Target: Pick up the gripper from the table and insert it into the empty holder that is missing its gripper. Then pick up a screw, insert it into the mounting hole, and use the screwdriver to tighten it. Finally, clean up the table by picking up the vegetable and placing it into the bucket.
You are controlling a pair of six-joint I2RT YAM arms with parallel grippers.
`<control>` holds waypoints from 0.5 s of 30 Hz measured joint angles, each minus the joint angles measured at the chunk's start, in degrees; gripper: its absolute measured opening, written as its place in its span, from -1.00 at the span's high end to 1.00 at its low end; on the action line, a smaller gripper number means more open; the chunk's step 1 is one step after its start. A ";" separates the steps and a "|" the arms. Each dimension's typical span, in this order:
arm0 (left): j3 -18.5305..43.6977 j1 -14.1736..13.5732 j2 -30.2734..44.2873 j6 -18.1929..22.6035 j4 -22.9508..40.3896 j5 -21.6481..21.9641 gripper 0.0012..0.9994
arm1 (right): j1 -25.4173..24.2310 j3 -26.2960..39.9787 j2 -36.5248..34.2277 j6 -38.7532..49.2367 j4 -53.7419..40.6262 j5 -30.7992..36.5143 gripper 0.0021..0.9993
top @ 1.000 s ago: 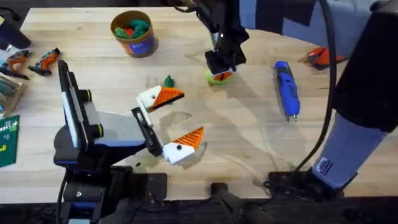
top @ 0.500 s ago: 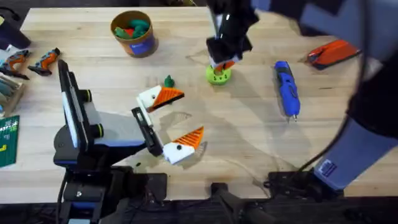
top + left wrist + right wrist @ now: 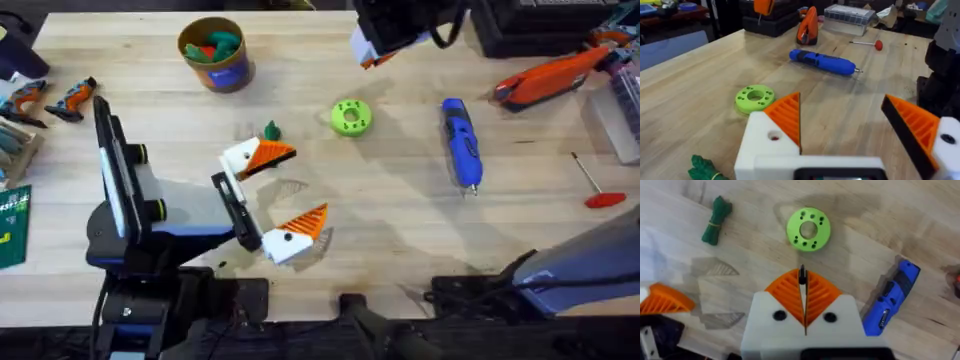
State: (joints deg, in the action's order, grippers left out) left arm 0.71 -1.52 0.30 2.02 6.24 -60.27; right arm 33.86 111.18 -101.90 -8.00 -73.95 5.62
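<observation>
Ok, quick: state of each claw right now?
Left claw: open, empty.
Right claw: shut on a thin black pin, possibly a screw.

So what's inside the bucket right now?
The bucket holds green and red toy pieces, piled near the rim. Whatever lies beneath them, and the bucket's bottom, is covered. The vegetable is on the table, not inside.

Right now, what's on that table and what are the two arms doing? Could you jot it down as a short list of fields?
left gripper: open, low over the table, holding nothing
right gripper: shut on a thin dark screw, raised above the lime-green disc
screwdriver: blue, lying flat to the right of the disc
vegetable: dark green, on the wood by the left gripper
bucket: far left, toy pieces inside
</observation>
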 joint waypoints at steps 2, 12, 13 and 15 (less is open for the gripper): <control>0.00 0.00 0.00 0.00 0.00 0.00 -0.97 | 0.29 0.00 0.86 2.06 -0.53 -1.12 0.99; 0.00 0.00 0.00 -0.01 0.00 0.00 -0.97 | 6.05 0.18 3.30 15.23 -1.86 -12.61 0.99; 0.00 0.00 0.00 -0.02 0.00 0.00 -0.97 | 6.93 0.36 3.29 16.10 -2.40 -13.03 0.99; 0.00 0.00 0.02 -0.02 0.00 0.00 -0.97 | 8.73 1.04 3.30 17.56 -3.90 -13.64 0.99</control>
State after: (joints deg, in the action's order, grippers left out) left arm 0.71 -1.52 0.32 2.00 6.24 -60.27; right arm 42.59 112.22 -98.60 9.55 -77.84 -8.02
